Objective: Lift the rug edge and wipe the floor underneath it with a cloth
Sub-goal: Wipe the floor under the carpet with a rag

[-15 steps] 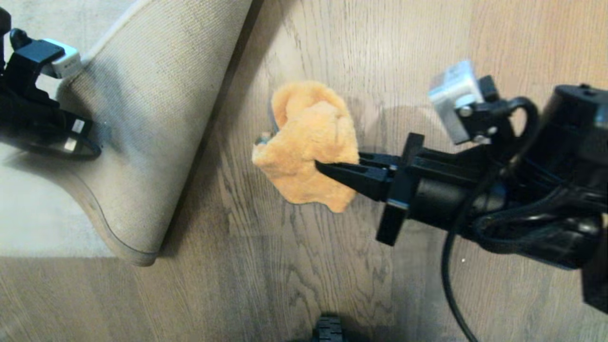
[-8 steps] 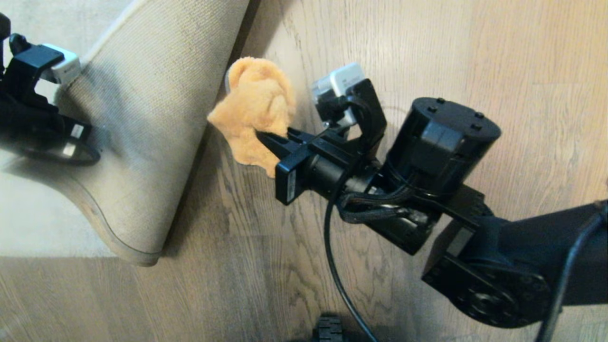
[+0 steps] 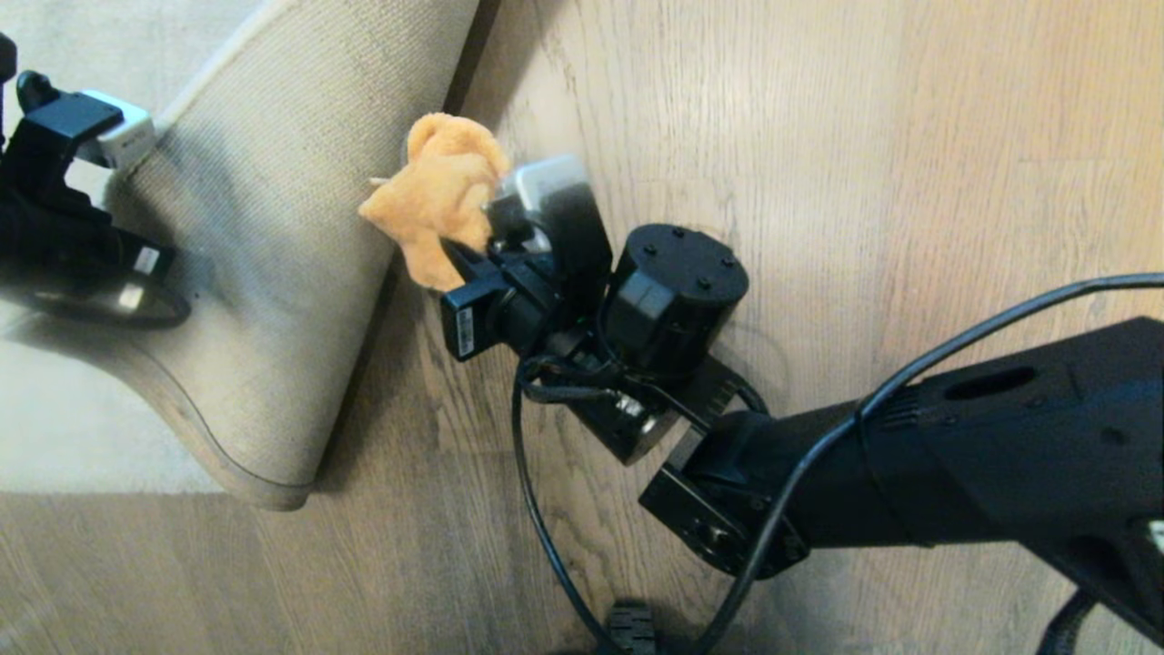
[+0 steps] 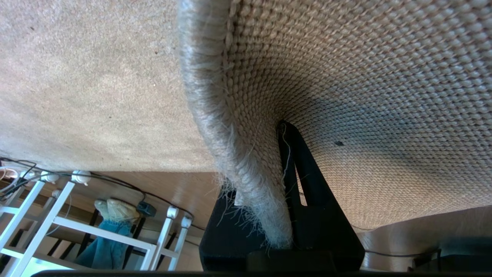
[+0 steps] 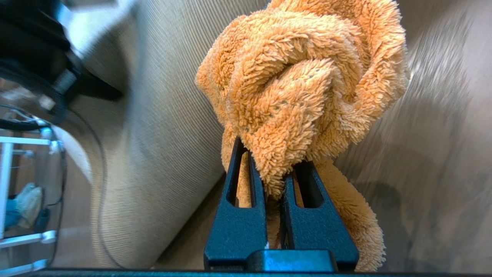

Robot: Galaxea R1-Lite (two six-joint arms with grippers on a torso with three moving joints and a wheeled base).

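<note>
My left gripper (image 4: 269, 184) is shut on the rug edge (image 4: 230, 154) and holds a flap of the rug up, so its tan woven backing (image 3: 273, 273) faces the brown plank floor (image 3: 818, 136). In the head view that gripper (image 3: 136, 264) sits at the far left, partly behind the flap. My right gripper (image 3: 455, 259) is shut on the fluffy orange cloth (image 3: 436, 191), a bunched wad (image 5: 307, 69) bulging past the fingers (image 5: 238, 184). The cloth is low, right by the foot of the raised flap where the backing meets the floor (image 5: 442, 134).
The rug's pale pile (image 3: 73, 428) lies flat at the left, and the flap's corner (image 3: 273, 496) hangs near the floor. A black cable (image 3: 536, 509) loops under my right arm. A black part (image 3: 630, 628) shows at the bottom edge. A white frame (image 4: 77, 231) stands beyond the rug.
My right arm has swung the cloth left and away across the floor, from the open planks to the foot of the raised flap. The left gripper has kept the rug up, still.
</note>
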